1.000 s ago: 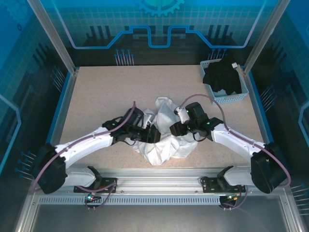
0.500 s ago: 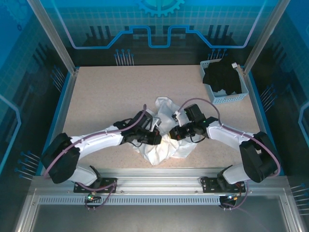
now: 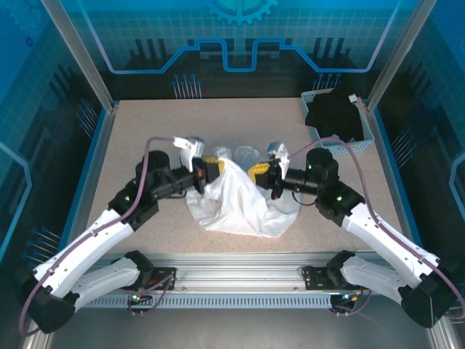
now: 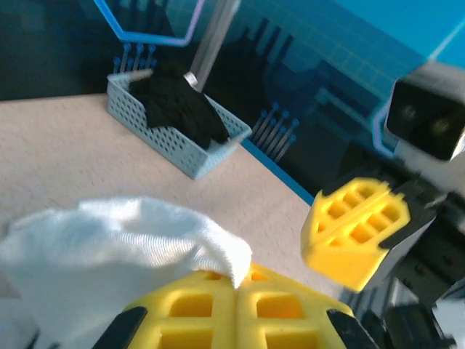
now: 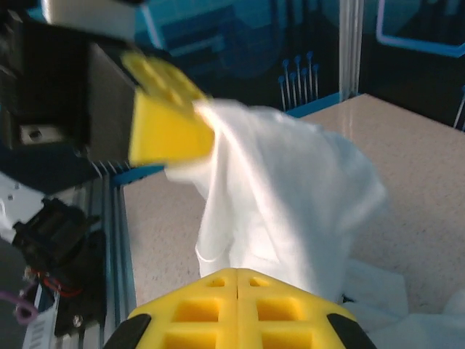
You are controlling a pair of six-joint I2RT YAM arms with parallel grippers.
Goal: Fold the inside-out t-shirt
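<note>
Only the left tool [image 3: 211, 166] is clamped tight on an upper edge of the white t-shirt [image 3: 236, 200]. It hangs from the left tool over the middle of the counter [image 3: 145, 131], its lower part bunched on the surface. A basket [image 3: 345, 148] holding a black garment [image 3: 336, 116] sits at the far right.

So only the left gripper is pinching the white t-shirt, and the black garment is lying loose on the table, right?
Not quite: the black garment sits in the basket at the far right, as the top external view shows. Only the left gripper is shut on the white t-shirt.
</note>
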